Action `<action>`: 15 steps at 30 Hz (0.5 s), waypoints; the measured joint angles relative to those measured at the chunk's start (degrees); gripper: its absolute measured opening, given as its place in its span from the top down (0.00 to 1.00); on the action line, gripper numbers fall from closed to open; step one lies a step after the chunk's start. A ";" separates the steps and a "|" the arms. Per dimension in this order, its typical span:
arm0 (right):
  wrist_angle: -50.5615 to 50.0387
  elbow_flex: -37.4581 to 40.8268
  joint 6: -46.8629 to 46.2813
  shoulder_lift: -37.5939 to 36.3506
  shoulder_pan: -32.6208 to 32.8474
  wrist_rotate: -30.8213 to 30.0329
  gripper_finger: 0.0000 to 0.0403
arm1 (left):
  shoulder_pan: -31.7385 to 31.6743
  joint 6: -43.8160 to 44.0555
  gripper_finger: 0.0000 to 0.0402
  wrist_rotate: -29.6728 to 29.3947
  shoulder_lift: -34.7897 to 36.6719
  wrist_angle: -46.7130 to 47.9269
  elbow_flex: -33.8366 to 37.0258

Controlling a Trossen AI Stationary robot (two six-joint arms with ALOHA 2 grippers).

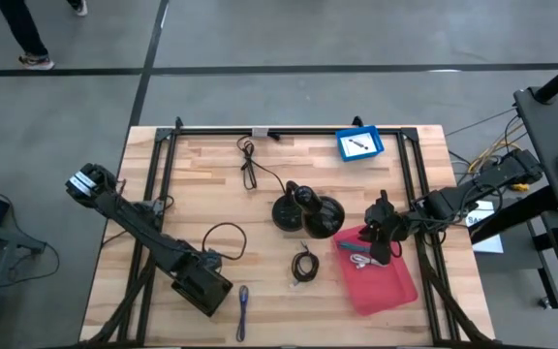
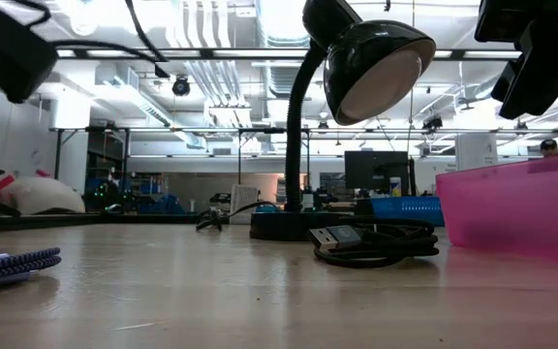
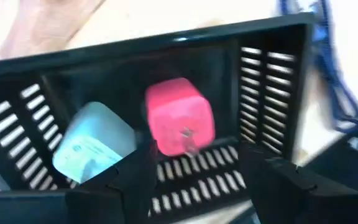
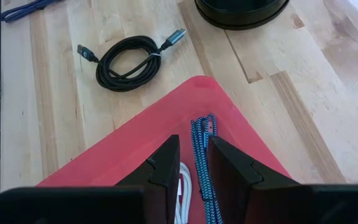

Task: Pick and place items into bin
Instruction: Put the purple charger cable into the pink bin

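Pink cube (image 3: 179, 123) is seen inside black bin (image 3: 272, 74), just ahead of L gripper (image 3: 194, 180), fingers parted, nothing held. R gripper (image 4: 193, 167), narrow and empty, is held over red tray (image 4: 135, 149); blue braided cable (image 4: 128, 57) lies nearest it.

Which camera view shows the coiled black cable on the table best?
The right wrist view: the coiled black cable lies whole and close, both plugs visible, beside the red bin. The high view shows it small; the low view shows it edge-on. The left wrist view does not show it.

A large industrial lab or workshop: a wooden table (image 1: 211, 194) on a bare concrete floor (image 1: 289, 34), exposed ceiling pipes (image 2: 201, 29), strip lights, and distant benches crowded with equipment (image 2: 134, 199).
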State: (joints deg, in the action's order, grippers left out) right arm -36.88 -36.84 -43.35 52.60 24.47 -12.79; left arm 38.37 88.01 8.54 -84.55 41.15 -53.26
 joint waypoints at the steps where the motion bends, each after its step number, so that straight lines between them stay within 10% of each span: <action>1: 0.01 0.00 0.01 0.00 0.00 0.00 0.82 | 0.00 0.00 0.48 -0.01 0.60 -0.02 -0.24; 15: 0.01 0.00 0.26 0.00 0.00 -0.78 0.82 | -1.30 -2.41 0.48 -17.46 5.62 -11.65 -2.82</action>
State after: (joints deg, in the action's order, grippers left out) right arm -36.88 -36.84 -43.09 52.60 24.47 -13.57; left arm 37.07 85.60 -8.92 -78.93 29.50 -56.08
